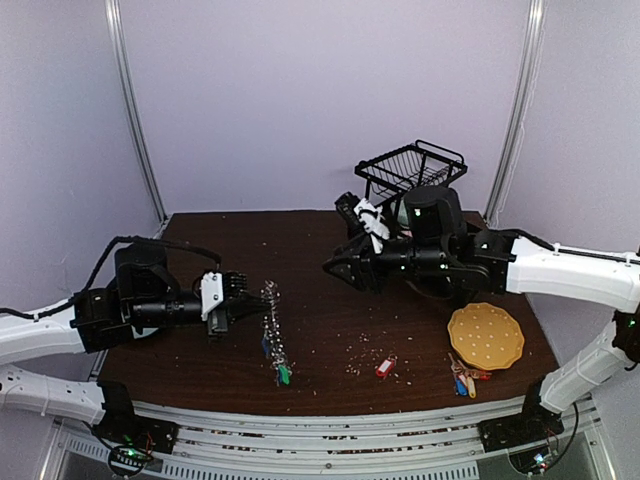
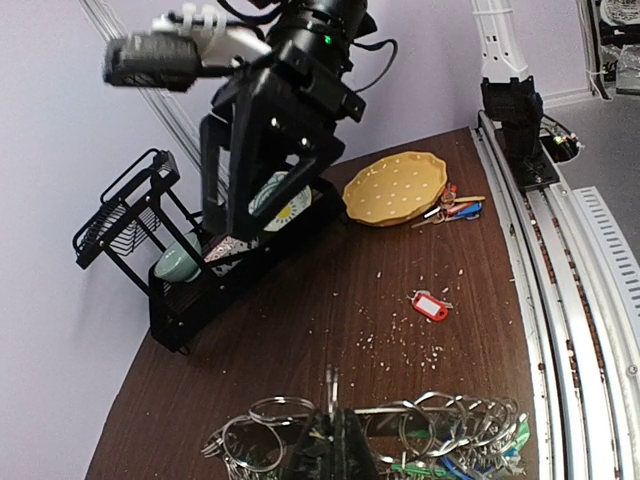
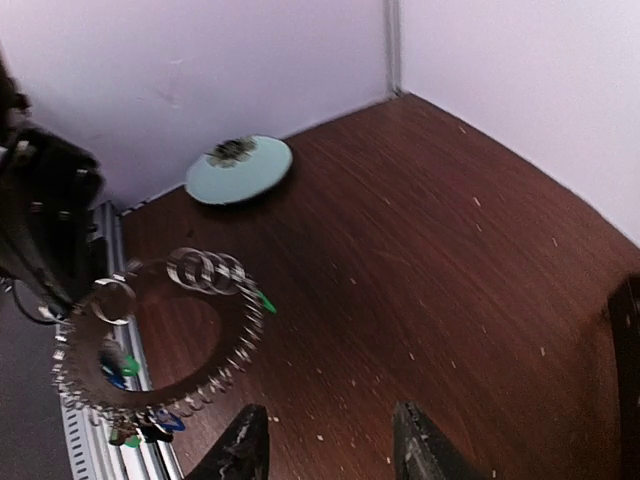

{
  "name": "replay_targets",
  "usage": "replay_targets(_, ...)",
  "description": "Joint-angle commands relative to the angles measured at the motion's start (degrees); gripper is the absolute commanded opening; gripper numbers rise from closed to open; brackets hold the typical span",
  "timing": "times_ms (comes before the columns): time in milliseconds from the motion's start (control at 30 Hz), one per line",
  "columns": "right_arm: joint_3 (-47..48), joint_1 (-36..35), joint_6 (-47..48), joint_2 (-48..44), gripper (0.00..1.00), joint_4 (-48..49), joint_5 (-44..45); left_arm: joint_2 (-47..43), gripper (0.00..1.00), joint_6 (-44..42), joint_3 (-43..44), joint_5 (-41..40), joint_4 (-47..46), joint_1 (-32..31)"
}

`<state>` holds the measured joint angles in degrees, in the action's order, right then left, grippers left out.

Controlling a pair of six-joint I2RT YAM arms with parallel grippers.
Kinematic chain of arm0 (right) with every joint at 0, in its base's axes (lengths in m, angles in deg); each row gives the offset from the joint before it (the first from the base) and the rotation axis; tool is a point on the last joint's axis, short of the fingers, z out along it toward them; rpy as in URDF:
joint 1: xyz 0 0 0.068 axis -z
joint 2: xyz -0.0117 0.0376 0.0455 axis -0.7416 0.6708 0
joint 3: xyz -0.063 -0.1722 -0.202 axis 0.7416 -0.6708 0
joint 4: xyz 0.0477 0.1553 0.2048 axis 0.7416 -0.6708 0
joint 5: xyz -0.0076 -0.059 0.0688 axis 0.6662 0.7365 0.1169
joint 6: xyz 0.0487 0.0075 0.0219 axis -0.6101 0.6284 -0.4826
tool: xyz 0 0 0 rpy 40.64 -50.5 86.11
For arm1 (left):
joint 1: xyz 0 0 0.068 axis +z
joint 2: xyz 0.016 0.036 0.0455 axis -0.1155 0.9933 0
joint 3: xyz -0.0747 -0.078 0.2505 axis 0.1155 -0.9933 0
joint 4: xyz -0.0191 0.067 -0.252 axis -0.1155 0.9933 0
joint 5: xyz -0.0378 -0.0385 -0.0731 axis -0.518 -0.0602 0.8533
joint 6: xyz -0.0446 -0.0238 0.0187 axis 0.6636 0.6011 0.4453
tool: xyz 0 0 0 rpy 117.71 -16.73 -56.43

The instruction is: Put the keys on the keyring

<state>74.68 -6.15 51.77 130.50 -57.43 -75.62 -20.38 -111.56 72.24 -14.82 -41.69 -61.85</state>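
The keyring (image 1: pixel 272 330) is a large silver ring strung with small loops and green and blue tagged keys. My left gripper (image 1: pixel 246 300) is shut on its rim and holds it upright above the table; the ring fills the bottom of the left wrist view (image 2: pixel 400 430) and shows in the right wrist view (image 3: pixel 160 340). A red-tagged key (image 1: pixel 385 367) lies loose on the table, also in the left wrist view (image 2: pixel 430 305). My right gripper (image 1: pixel 335 266) is open and empty, hovering mid-table to the right of the ring, its fingertips (image 3: pixel 240 450) apart.
A yellow round plate (image 1: pixel 486 336) lies right, with a small bunch of red, yellow and blue tagged keys (image 1: pixel 463 380) in front of it. A black wire rack (image 1: pixel 410 172) stands at the back. A pale green dish (image 3: pixel 238 168) lies by the wall. Crumbs litter the table.
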Motion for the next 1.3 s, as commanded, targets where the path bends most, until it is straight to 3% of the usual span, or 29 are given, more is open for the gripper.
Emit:
replay_targets(0, -3.8, 0.9, -18.3, -0.4, 0.45, -19.9, 17.0, -0.5, 0.0, 0.5, 1.0, 1.4, -5.3, 0.0)
replay_targets(133, -10.1, 3.3, -24.0, -0.8, 0.48, -22.2, 14.7, -0.4, 0.0, 1.4, 0.4, 2.3, -6.6, 0.0)
replay_targets(400, -17.5, 14.2, -16.6, 4.8, 0.49, -20.8, -3.7, -1.7, 0.0, 1.4, -1.1, 1.7, -7.4, 0.1)
replay_targets(1033, -18.6, 16.8, -5.8, 14.8, 0.4, -19.2, -15.2, 0.5, 0.0, 1.1, -1.2, 2.7, -7.8, 1.3)
replay_targets(1267, -19.9, 16.9, -5.6, 14.4, 0.29, -18.1, -18.7, 0.3, 0.0, 1.0, -1.3, 2.6, -7.8, 1.3)
